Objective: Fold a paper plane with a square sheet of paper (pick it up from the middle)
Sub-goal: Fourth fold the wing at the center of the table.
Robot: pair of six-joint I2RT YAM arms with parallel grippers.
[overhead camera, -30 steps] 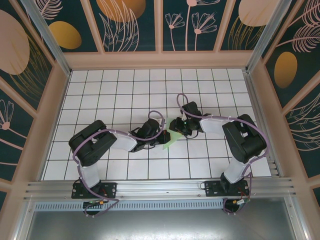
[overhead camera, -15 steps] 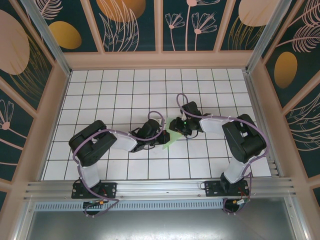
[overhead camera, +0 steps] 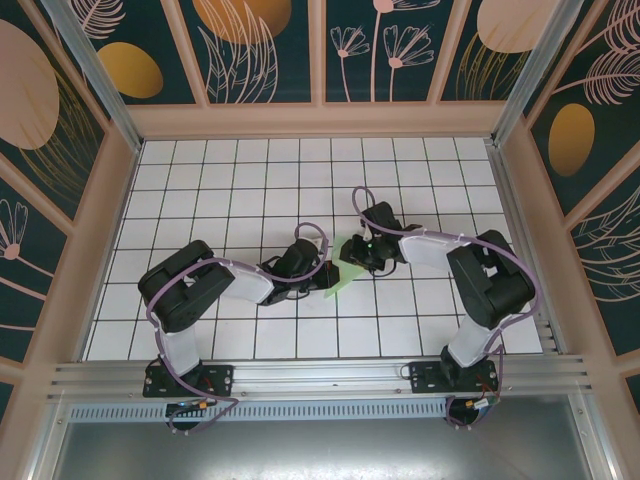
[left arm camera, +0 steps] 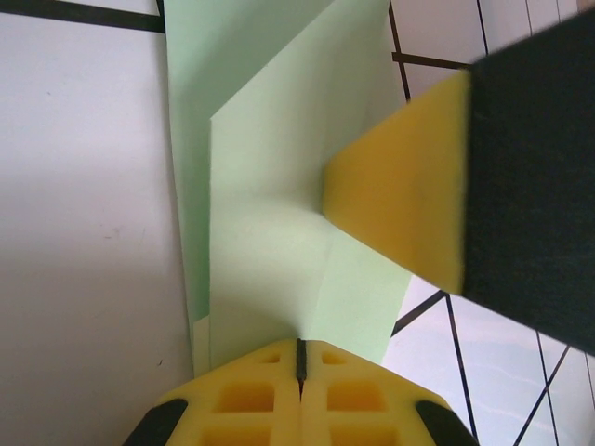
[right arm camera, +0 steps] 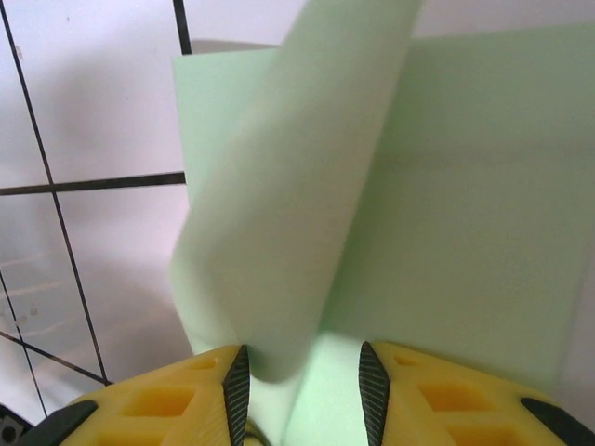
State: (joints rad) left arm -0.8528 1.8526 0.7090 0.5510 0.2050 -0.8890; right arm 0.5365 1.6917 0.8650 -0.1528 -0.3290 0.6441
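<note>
1. Left fingers point(left arm camera: 244, 401) are pressed together on one edge of the square sheet of paper point(overhead camera: 339, 279), probably anchoring it during folding.
2. The sheet lies mid-way across the counter point(overhead camera: 220, 190), between both arms (partly folded, one flap raised).
3. Right fingers point(right arm camera: 149, 409) stand apart, straddling the raised flap, likely to set the crease.
</note>
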